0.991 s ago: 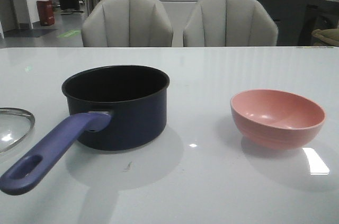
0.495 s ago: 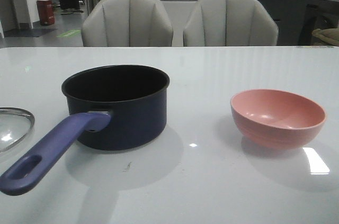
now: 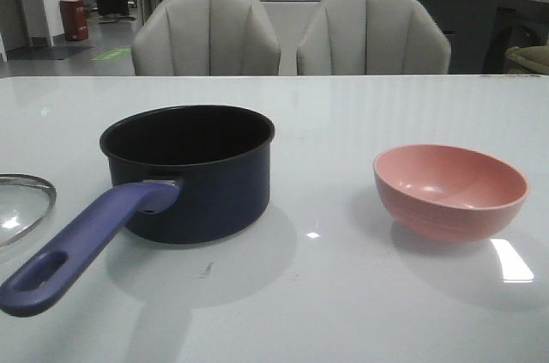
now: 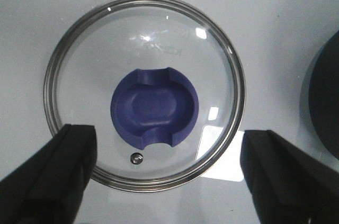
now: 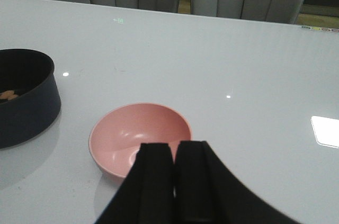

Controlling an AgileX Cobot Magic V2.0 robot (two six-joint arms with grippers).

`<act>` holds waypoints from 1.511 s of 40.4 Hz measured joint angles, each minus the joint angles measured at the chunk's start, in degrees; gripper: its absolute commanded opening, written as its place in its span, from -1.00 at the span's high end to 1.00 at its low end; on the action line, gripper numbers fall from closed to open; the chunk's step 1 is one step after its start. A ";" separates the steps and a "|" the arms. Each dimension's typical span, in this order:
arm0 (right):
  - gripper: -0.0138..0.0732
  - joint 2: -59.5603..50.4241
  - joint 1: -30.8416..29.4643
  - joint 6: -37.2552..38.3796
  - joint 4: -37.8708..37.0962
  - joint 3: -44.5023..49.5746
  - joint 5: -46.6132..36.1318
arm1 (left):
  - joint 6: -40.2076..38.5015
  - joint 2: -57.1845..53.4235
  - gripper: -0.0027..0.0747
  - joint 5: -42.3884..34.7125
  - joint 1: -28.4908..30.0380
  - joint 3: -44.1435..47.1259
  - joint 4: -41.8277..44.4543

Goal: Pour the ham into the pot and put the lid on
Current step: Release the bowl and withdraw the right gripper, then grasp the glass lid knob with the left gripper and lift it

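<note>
A glossy white tabletop (image 3: 343, 311) is seen in front of two pale grey upholstered chairs (image 3: 206, 34), with a dim room behind. The dark navy saucepan with a black inside and a long purple-blue handle (image 3: 190, 176) is stood left of centre, its handle pointed toward the near left edge. Well apart to its right a round salmon-pink bowl (image 3: 449, 190) is set upright and appears empty. The round domed glass lid with a silver metal rim and a purple-blue notched knob (image 4: 145, 105) is laid flat on the tabletop just left of the saucepan, knob up; faint embossed lettering is seen on the glass near the rim but cannot be read. A few small flat orange-pink ham pieces (image 5: 8, 95) are seen inside the saucepan in the right wrist view. The left end effector (image 4: 168, 171) is held wide open above the lid, a finger to either side. The right end effector (image 5: 174, 181) is closed on nothing, near the pink bowl.
</note>
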 measured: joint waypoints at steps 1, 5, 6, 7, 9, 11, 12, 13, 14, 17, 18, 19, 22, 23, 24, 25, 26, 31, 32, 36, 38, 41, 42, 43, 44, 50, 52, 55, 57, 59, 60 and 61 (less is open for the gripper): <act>0.35 0.00 0.00 0.00 0.00 0.00 0.00 | 0.00 0.51 -0.58 0.12 0.00 -0.22 0.21; 0.35 0.00 0.00 0.00 0.00 0.00 0.00 | 0.00 2.43 -0.59 0.49 0.00 -0.65 1.11; 0.35 0.00 0.00 0.00 0.00 0.00 0.00 | 0.00 2.67 -0.59 0.47 0.00 -0.78 1.37; 0.35 0.00 0.00 0.00 0.00 0.00 0.00 | 0.00 3.25 -0.60 0.61 0.00 -0.90 1.53; 0.35 0.00 0.00 0.00 0.00 0.00 0.00 | 0.00 3.93 -0.64 0.61 0.00 -1.12 1.94; 0.35 0.00 0.00 0.00 0.00 0.00 0.00 | 0.00 4.36 -0.70 0.61 0.00 -1.22 2.08; 0.35 0.00 0.00 0.00 0.00 0.00 0.00 | 0.00 4.52 -0.73 0.44 0.00 -1.22 2.19; 0.35 0.00 0.00 0.00 0.00 0.00 0.00 | 0.00 4.60 -0.75 0.32 0.00 -1.22 2.19; 0.35 0.00 0.00 0.00 0.00 0.00 0.00 | 0.00 4.75 -0.77 0.20 0.00 -1.22 2.19; 0.35 0.00 0.00 0.00 0.00 0.00 0.00 | 0.00 4.79 -0.78 -0.57 -0.22 -1.32 2.60; 0.35 0.00 0.00 0.00 0.00 0.00 0.00 | 0.00 4.79 -0.78 -0.81 -0.33 -1.26 2.83; 0.35 0.00 0.00 0.00 0.00 0.00 0.00 | 0.00 4.79 -0.78 -1.03 -0.35 -1.35 2.96; 0.35 0.00 0.00 0.00 0.00 0.00 0.00 | 0.00 5.02 -0.78 -1.72 -0.46 -1.86 3.09; 0.35 0.00 0.00 0.00 0.00 0.00 0.00 | 0.00 5.12 -0.78 -1.88 -0.57 -2.00 3.18; 0.35 0.00 0.00 0.00 0.00 0.00 0.00 | 0.00 5.37 -0.78 -1.88 -0.72 -2.26 3.18; 0.35 0.00 0.00 0.00 0.00 0.00 0.00 | 0.00 5.62 -0.78 -1.99 -0.82 -2.39 3.22; 0.35 0.00 0.00 0.00 0.00 0.00 0.00 | 0.00 5.89 -0.78 -1.97 -0.94 -2.55 3.33; 0.35 0.00 0.00 0.00 0.00 0.00 0.00 | 0.00 8.54 -0.77 -1.21 -1.91 -3.48 3.49; 0.35 0.00 0.00 0.00 0.00 0.00 0.00 | 0.00 9.12 -0.77 -1.04 -1.95 -3.73 3.53; 0.35 0.00 0.00 0.00 0.00 0.00 0.00 | -0.53 10.51 -0.77 -0.10 -2.18 -4.22 3.53; 0.35 0.00 0.00 0.00 0.00 0.00 0.00 | -0.91 10.76 -0.77 0.02 -2.18 -4.31 3.53; 0.35 0.00 0.00 0.00 0.00 0.00 0.00 | -1.15 11.01 -0.77 0.01 -2.18 -4.45 3.53; 0.35 0.00 0.00 0.00 0.00 0.00 0.00 | -1.15 11.27 -0.77 0.01 -2.18 -4.45 3.53; 0.35 0.00 0.00 0.00 0.00 0.00 0.00 | -1.15 11.40 -0.77 0.13 -2.18 -4.45 3.53; 0.35 0.00 0.00 0.00 0.00 0.00 0.00 | -1.26 11.66 -0.77 0.27 -2.18 -4.45 3.53; 0.35 0.00 0.00 0.00 0.00 0.00 0.00 | -1.48 13.45 -0.77 1.52 -2.18 -4.45 3.62; 0.35 0.00 0.00 0.00 0.00 0.00 0.00 | -1.48 13.91 -0.77 1.52 -2.18 -4.45 3.62; 0.35 0.00 0.00 0.00 0.00 0.00 0.00 | -1.48 14.04 -0.77 1.52 -2.18 -4.45 3.62; 0.35 0.00 0.00 0.00 0.00 0.00 0.00 | -1.48 14.04 -0.76 1.52 -2.18 -4.45 3.62; 0.35 0.00 0.00 0.00 0.10 0.00 0.00 | -1.48 14.04 -0.75 1.52 -2.18 -4.45 3.62; 0.35 0.00 0.00 0.00 0.10 0.00 0.00 | -1.48 14.04 -0.72 1.52 -2.18 -4.45 3.62; 0.35 0.00 0.00 0.00 0.10 0.00 0.00 | -1.48 14.04 -0.69 1.52 -2.18 -4.45 3.62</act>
